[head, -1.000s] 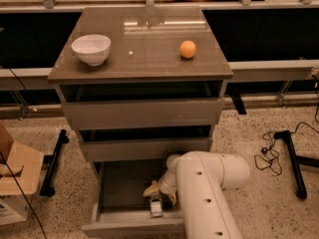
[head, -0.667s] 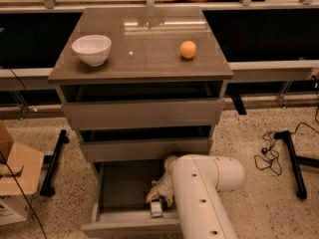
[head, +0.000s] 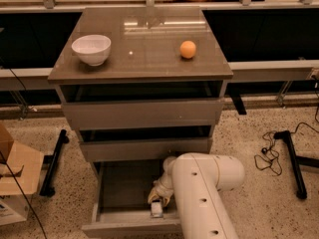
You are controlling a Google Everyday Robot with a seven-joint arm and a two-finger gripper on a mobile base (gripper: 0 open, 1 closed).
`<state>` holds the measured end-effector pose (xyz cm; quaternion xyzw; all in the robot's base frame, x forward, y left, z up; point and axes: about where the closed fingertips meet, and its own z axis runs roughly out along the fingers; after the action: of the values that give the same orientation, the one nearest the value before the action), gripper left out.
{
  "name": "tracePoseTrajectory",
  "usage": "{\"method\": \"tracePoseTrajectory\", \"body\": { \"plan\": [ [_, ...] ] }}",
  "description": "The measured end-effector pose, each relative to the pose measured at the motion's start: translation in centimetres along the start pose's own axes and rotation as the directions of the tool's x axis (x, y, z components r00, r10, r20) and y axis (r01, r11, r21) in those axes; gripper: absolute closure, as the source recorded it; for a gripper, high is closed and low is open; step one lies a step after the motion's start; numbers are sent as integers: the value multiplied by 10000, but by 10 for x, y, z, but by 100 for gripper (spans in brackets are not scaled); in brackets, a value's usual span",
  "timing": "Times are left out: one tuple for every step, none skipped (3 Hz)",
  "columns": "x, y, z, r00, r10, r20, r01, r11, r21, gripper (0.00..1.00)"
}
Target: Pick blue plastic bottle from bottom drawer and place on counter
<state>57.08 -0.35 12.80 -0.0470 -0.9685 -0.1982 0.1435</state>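
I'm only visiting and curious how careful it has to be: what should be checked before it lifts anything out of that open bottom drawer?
1. Bottom drawer pulled open: ok.
2. Gripper down inside the drawer, near its front: ok.
3. Hold on the blue plastic bottle, the pale thing just below the gripper: cannot tell, the arm hides most of it.
4. Way up past the middle drawer: cannot tell.
5. Bare stretch of counter between the white bowl and the orange: ok.

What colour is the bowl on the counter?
White bowl, camera view; the gripper is down in the bottom drawer.
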Motion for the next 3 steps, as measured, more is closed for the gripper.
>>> {"method": "tracePoseTrajectory", "body": {
  "plan": [
    [2, 11, -32, 9962, -411, 769, 450, 9978, -491, 100],
    [22, 26, -115, 9666, -1296, 2212, 1649, 9750, -1491, 100],
    [52, 32, -178, 9293, -2335, 2861, 3041, 9234, -2340, 100]
  ]
}}
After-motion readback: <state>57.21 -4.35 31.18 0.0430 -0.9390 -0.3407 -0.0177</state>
